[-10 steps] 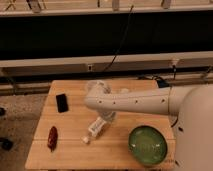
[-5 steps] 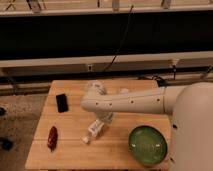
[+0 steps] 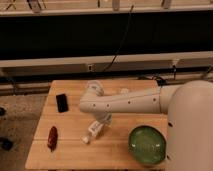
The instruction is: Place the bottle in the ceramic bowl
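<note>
Camera view: one bottle (image 3: 93, 132), left of one ceramic bowl (image 3: 146, 145), cap pointing lower-left; pincer (image 3: 103, 120) over its base, grip state unclear.

The forearm (image 3: 125, 102) lies right across the view, and the pincer (image 3: 103, 120) is tucked beneath it at the top end of the bottle (image 3: 93, 132), mostly covered. The robot's body (image 3: 192, 130) blocks one side of the worktop (image 3: 70, 150) and the rim of the ceramic bowl (image 3: 146, 145) there. The bottle's label is unreadable.

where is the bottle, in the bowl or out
Out. The bottle lies on its side on the table, left of the green bowl, with the gripper at its far end.
</note>
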